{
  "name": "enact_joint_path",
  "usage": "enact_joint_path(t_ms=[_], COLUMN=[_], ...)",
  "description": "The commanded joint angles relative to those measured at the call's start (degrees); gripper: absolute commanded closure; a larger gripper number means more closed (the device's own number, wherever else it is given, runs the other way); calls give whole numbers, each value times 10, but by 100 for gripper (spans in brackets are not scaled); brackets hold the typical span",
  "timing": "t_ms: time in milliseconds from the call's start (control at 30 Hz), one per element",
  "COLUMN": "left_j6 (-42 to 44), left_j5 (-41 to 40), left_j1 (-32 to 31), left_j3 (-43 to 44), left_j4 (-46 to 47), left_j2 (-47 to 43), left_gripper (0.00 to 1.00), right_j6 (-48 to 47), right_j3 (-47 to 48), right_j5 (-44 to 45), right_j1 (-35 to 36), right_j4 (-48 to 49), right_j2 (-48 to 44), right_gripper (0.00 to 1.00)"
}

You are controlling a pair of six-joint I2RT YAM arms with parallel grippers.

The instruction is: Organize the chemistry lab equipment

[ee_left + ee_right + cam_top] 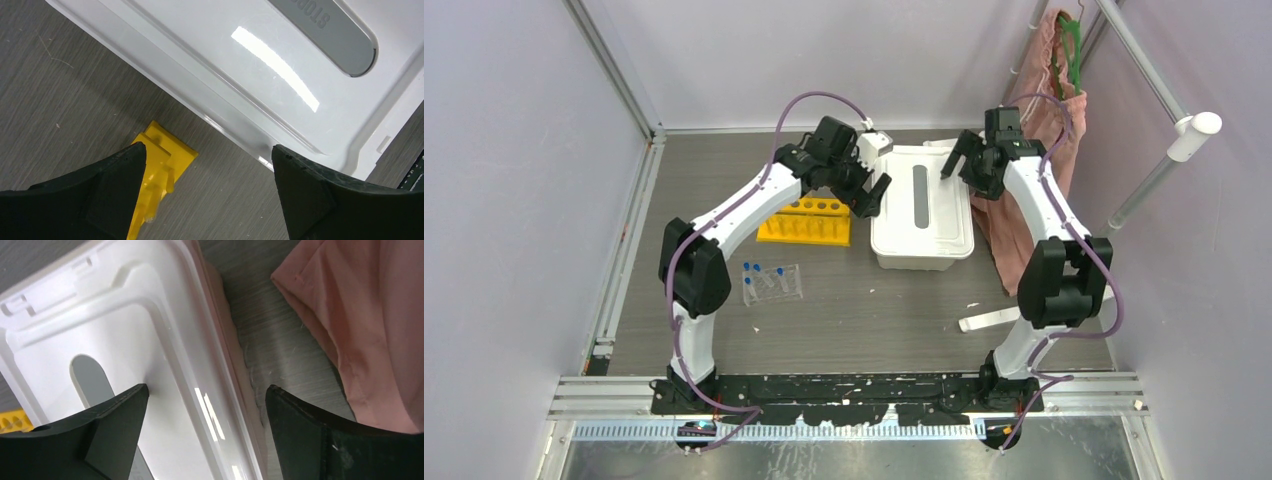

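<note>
A white lidded box (921, 205) with a grey handle strip sits at the table's middle back. A yellow rack (806, 222) stands left of it. A clear tray (772, 284) with blue-capped vials (750, 268) lies nearer me. My left gripper (874, 193) is open and empty between the rack and the box's left edge; its wrist view shows the rack's corner (160, 165) and the box lid (260, 65). My right gripper (962, 160) is open and empty over the box's far right edge (210, 370). Bottle, beakers and cup are out of view.
A pink cloth (1044, 130) hangs at the back right and drapes onto the table beside the box, also in the right wrist view (370, 325). A white pole stand (1164, 165) leans at right. A flat white strip (989, 320) lies near the right arm's base.
</note>
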Motion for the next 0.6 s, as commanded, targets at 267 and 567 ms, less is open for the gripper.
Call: enact_joint_path(t_ms=[267, 567], left_j6=[47, 115], left_j5=[12, 82], left_j1=[-2, -3], left_j3=[12, -63], left_j4=[-15, -67], left_j2=[-71, -141], left_gripper=[0, 0], right_j6=[-10, 27], right_j3=[119, 141], right_j5=[87, 124], right_j1=[1, 10], right_j4=[18, 54], right_j2=[103, 145], right_gripper=[12, 13])
